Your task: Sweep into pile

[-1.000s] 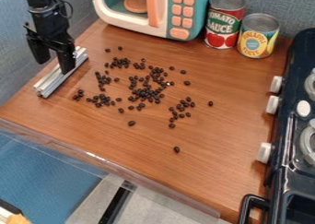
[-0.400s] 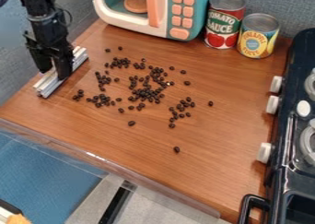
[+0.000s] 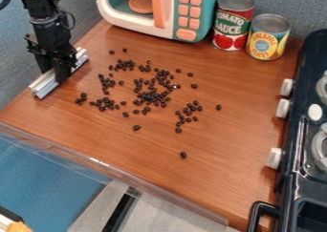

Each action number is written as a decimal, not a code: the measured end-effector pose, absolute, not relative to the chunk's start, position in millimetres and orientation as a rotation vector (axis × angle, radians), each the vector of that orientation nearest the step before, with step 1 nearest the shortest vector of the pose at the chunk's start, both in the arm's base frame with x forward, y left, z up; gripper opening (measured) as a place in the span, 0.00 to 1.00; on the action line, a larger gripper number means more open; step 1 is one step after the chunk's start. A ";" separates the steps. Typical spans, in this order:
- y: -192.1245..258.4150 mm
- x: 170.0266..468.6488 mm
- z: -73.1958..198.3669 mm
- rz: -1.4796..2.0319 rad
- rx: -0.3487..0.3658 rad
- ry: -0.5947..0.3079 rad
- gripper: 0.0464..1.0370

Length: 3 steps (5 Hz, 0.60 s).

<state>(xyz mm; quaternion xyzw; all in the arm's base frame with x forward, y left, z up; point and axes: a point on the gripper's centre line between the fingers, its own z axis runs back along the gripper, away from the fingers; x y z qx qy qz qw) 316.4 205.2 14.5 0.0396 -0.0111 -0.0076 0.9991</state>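
The gripper (image 3: 52, 69) is at the left edge of the wooden counter, its two fingers closed around the middle of a silver metal bar (image 3: 43, 85). One finger is on the bar's near side, and the other is partly hidden behind it. The bar lies slanted along the counter's left edge, its ends showing on either side of the gripper. Dark beans (image 3: 152, 96) are scattered over the counter's middle, right of the bar, densest near the centre. Single beans lie apart toward the front (image 3: 183, 155) and the right (image 3: 218, 107).
A toy microwave (image 3: 185, 11) stands at the back, with a tomato sauce can (image 3: 232, 28) and a pineapple can (image 3: 267, 37) beside it. The dark toy stove (image 3: 294, 178) with white knobs borders the right side. A clear raised strip (image 3: 115, 171) runs along the front edge.
The gripper came down and toward the front over the bar, and its fingers closed on it. The bar has shifted slightly to the left. The beans have not moved.
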 end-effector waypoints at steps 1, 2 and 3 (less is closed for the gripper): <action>196.5 314.9 12.7 -0.017 0.088 -0.030 0.34; 186.3 313.6 11.1 -0.023 0.093 -0.039 0.34; 175.9 312.7 10.4 -0.031 0.093 -0.047 0.34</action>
